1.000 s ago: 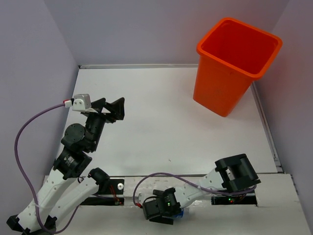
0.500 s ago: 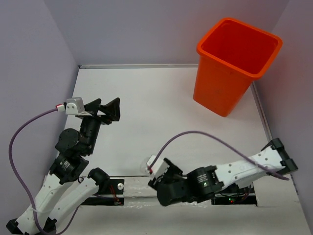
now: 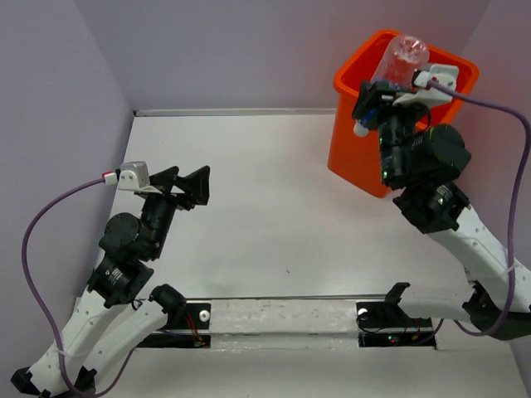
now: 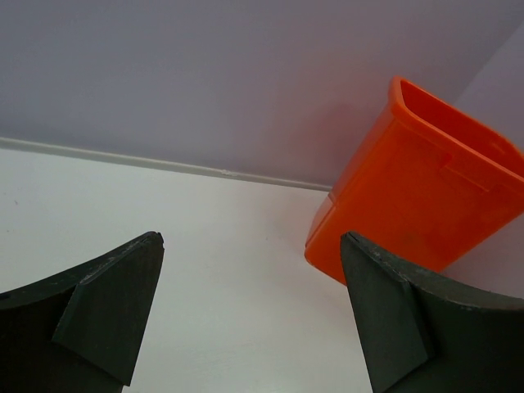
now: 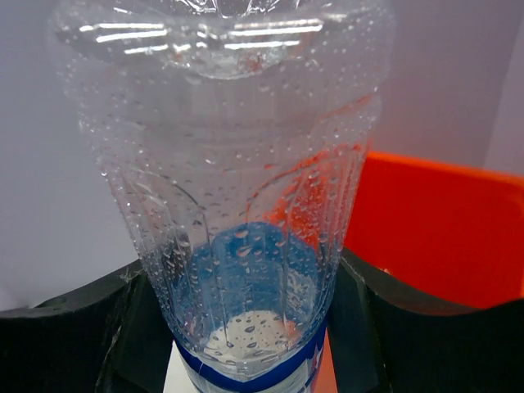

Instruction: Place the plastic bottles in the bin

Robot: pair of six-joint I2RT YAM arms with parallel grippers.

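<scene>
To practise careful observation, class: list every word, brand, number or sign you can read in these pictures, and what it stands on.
No text can be read anywhere.
The bottle shows only a strip of its blue label, with no legible print.
The bin is plain orange and shows no marking.

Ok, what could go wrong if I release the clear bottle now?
1. The clear plastic bottle in the right gripper appears over the near-left rim of the tall orange bin, not its centre; released here it may clip the rim and fall onto the white table.
2. The gripper looks close to that rim; lowering further could nudge the bin.
</scene>
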